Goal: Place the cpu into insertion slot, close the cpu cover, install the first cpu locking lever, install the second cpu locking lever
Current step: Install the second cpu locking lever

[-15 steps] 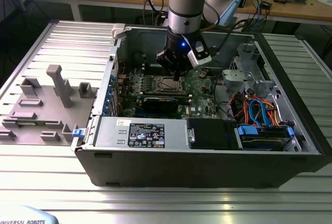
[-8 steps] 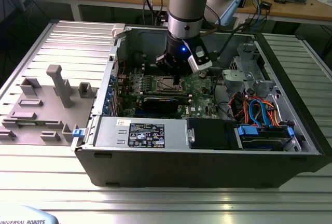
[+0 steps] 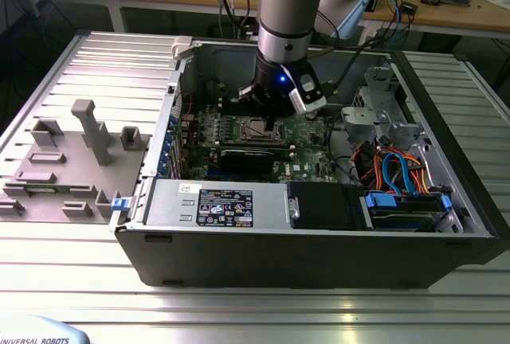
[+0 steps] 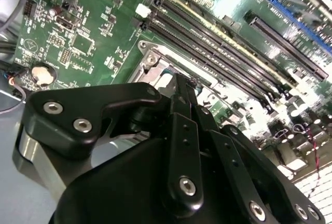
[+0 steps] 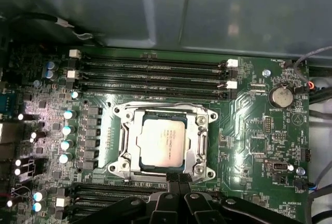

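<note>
CPU (image 5: 162,143), silver-topped, seated in the insertion slot (image 5: 128,157) on the green motherboard (image 5: 254,141), between banks of black memory slots (image 5: 150,71). In the exterior view, going left to right: grey fixture blocks (image 3: 88,133) on the ribbed metal table (image 3: 239,304), the open computer case (image 3: 319,256), wooden benches behind. Gripper (image 5: 178,181) hangs at the socket's edge, fingers (image 4: 182,110) pressed together, holding nothing visible. CPU cover not distinguishable.

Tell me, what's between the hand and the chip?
In the first wrist view, just the socket's silvery frame edge lies between the hand and the chip.
</note>
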Available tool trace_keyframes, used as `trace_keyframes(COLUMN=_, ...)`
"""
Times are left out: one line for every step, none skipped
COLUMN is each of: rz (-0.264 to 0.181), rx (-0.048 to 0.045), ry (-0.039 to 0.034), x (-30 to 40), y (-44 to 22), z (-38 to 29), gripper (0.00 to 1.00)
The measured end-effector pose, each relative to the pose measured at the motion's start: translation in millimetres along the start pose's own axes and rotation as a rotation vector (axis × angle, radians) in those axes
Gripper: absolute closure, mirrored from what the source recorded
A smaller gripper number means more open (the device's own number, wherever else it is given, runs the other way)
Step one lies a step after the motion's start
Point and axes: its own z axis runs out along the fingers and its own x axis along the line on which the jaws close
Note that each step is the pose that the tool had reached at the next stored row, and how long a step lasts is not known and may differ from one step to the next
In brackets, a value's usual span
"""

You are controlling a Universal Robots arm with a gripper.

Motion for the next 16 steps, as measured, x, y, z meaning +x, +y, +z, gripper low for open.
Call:
trace_keyframes(rz=0.0, rx=-0.0048, ry=-0.0001, x=0.2, y=-3.1, z=0.0, gripper=0.89)
trace_keyframes(rz=0.0, rx=-0.0077, ry=0.0, x=0.4, y=-5.7, z=0.0, gripper=0.89)
trace_keyframes(rz=0.0, rx=-0.0081, ry=0.0005, x=0.4, y=-6.7, z=0.0, gripper=0.89)
trace_keyframes(rz=0.0, rx=-0.0091, ry=0.0013, x=0.9, y=-7.2, z=0.2, gripper=0.89)
trace_keyframes(rz=0.0, rx=-0.0105, ry=0.0033, x=1.2, y=-7.4, z=0.5, gripper=0.89)
trace_keyframes(rz=0.001, rx=-0.0119, ry=0.0047, x=2.0, y=-7.6, z=0.7, gripper=0.89)
trace_keyframes(rz=0.001, rx=-0.0141, ry=0.006, x=3.3, y=-7.8, z=1.0, gripper=0.89)
trace_keyframes(rz=0.001, rx=-0.016, ry=0.0067, x=4.6, y=-8.0, z=1.3, gripper=0.89)
trace_keyframes(rz=0.001, rx=-0.0192, ry=0.0073, x=7.0, y=-8.3, z=1.6, gripper=0.89)
trace_keyframes(rz=0.001, rx=-0.0223, ry=0.0075, x=8.7, y=-8.7, z=1.7, gripper=0.89)
trace_keyframes(rz=0.001, rx=-0.0284, ry=0.0074, x=10.9, y=-9.6, z=1.8, gripper=0.89)
trace_keyframes(rz=0.001, rx=-0.0324, ry=0.0074, x=12.1, y=-10.2, z=1.8, gripper=0.89)
trace_keyframes(rz=0.001, rx=-0.0377, ry=0.0071, x=14.4, y=-10.7, z=2.0, gripper=0.89)
trace_keyframes(rz=0.001, rx=-0.0409, ry=0.007, x=16.5, y=-10.8, z=2.1, gripper=0.89)
trace_keyframes(rz=0.001, rx=-0.0445, ry=0.007, x=19.3, y=-11.1, z=2.3, gripper=0.89)
trace_keyframes(rz=0.001, rx=-0.0467, ry=0.0071, x=20.3, y=-11.8, z=2.3, gripper=0.89)
